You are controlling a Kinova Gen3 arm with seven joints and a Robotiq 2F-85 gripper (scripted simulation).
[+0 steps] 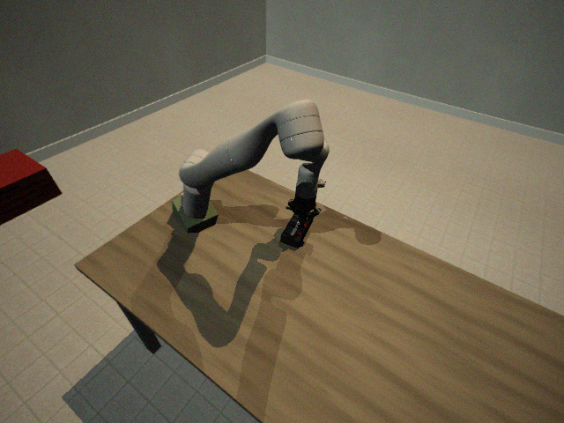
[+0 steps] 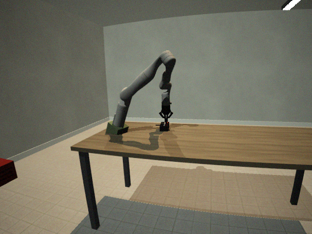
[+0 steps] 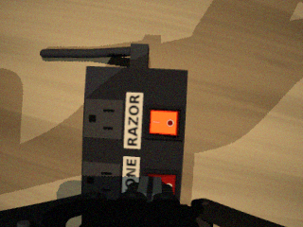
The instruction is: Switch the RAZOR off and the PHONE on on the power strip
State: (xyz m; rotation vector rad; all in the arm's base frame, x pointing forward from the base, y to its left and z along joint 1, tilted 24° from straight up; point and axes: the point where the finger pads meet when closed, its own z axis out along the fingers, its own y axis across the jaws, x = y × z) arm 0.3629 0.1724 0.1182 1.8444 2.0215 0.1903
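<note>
Directly below the wrist camera, the gripper (image 3: 150, 204) is fully closed with nothing between its fingers, its tip down at the PHONE switch (image 3: 162, 184); contact cannot be judged. Just beyond it lie the bright orange RAZOR switch (image 3: 163, 123) and the RAZOR label (image 3: 133, 120). Underneath, the power strip (image 1: 296, 228) lies flat on the worktop (image 1: 364, 318), long axis running away from the gripper, its cord (image 3: 82, 55) leaving the far end and turning left. Above, the arm (image 2: 145, 75) arches up from its green base (image 2: 116, 128), forearm dropping vertically
</note>
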